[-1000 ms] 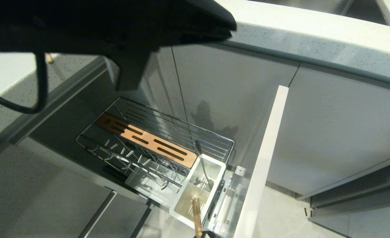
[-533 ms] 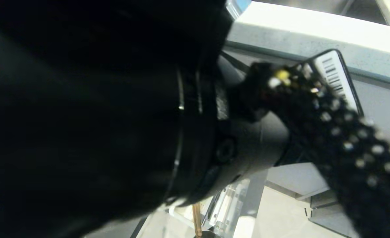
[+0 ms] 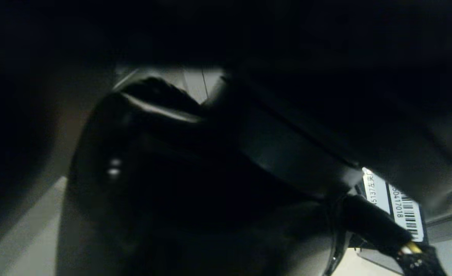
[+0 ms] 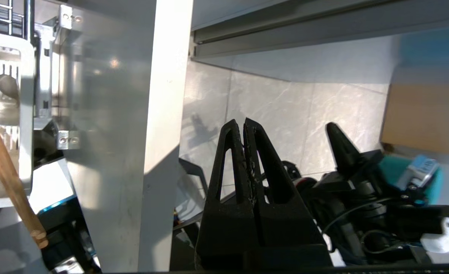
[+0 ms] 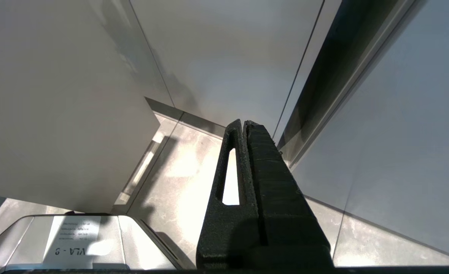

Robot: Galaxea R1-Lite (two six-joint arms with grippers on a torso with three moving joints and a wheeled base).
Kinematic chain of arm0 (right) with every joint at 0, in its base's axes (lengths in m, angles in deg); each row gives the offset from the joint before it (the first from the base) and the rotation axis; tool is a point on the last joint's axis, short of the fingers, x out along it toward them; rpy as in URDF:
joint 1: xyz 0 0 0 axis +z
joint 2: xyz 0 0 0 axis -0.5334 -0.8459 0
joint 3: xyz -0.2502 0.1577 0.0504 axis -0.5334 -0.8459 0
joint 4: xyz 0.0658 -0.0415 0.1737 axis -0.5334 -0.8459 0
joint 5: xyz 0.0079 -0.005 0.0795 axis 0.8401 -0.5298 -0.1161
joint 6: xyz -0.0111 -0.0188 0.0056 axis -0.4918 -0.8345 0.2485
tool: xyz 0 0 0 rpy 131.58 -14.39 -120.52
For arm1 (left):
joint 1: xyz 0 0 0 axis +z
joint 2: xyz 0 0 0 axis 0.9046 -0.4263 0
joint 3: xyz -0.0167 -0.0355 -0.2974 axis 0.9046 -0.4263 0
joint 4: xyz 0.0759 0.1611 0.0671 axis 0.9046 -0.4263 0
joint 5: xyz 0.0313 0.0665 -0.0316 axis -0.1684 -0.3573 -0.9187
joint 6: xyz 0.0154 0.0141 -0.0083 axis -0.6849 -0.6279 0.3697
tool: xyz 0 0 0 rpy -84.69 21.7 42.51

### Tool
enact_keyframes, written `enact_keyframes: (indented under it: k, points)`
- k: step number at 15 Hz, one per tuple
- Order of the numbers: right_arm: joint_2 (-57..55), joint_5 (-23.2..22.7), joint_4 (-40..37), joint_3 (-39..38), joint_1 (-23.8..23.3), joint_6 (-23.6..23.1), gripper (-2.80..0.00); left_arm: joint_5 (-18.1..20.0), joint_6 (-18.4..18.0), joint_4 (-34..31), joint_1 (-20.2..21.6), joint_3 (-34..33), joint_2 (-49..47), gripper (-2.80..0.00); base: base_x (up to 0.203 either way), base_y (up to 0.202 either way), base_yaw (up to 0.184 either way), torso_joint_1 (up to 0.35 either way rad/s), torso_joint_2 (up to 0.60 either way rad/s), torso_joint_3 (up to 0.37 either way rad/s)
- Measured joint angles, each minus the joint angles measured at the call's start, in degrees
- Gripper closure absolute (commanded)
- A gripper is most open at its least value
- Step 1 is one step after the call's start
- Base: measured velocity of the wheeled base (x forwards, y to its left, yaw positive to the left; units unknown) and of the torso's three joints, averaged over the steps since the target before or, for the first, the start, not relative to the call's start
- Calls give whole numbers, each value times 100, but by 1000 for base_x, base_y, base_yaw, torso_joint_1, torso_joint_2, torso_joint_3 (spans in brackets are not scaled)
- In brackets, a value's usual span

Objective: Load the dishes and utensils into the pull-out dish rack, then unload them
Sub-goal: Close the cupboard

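Observation:
My left arm (image 3: pixel 210 172) fills nearly all of the head view and hides the rack there. The left wrist view shows my left gripper (image 4: pixel 244 121) shut and empty, hanging over the floor just beside the pull-out dish rack's pale cabinet front (image 4: pixel 163 114). Beyond that panel the white cutlery tub (image 4: pixel 26 114) holds the wooden chopsticks (image 4: pixel 7 179), which lean out over its rim, and the metal spoon (image 4: pixel 5 84). My right gripper (image 5: pixel 243 122) is shut, empty and parked low, pointing at the floor by the cabinets. The dishes are out of view.
Grey cabinet doors (image 5: pixel 228 57) and a dark toe-kick gap stand close ahead of the right arm. A brown cardboard box (image 4: pixel 422 114) sits on the tiled floor (image 4: pixel 285 106). My own base and the parked right arm (image 4: pixel 361 171) lie under the left gripper.
My left arm has swung down across the head camera and now blocks the rack, which was in plain sight a second ago. The rack's contents look unchanged.

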Motion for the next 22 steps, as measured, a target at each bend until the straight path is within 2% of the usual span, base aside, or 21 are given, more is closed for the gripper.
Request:
enact_keyframes:
  k: [5,12,15,21,22]
  points:
    - [0,0,0,0,0,1,0,-62,-41,-46,17,-46,-124,0,0,0,0,0,0,0]
    - [0,0,0,0,2,0,0,-465,-256,-503,155,-50,-223,0,0,0,0,0,0,0]
    - [0,0,0,0,0,0,0,-900,-289,-595,232,-55,-232,0,0,0,0,0,0,0]
    - [0,-2,0,0,0,1,0,-1488,-355,-805,332,-57,-223,0,0,0,0,0,0,0]
    - [0,0,0,0,0,1,0,-1694,-352,-918,336,-57,-218,0,0,0,0,0,0,0]
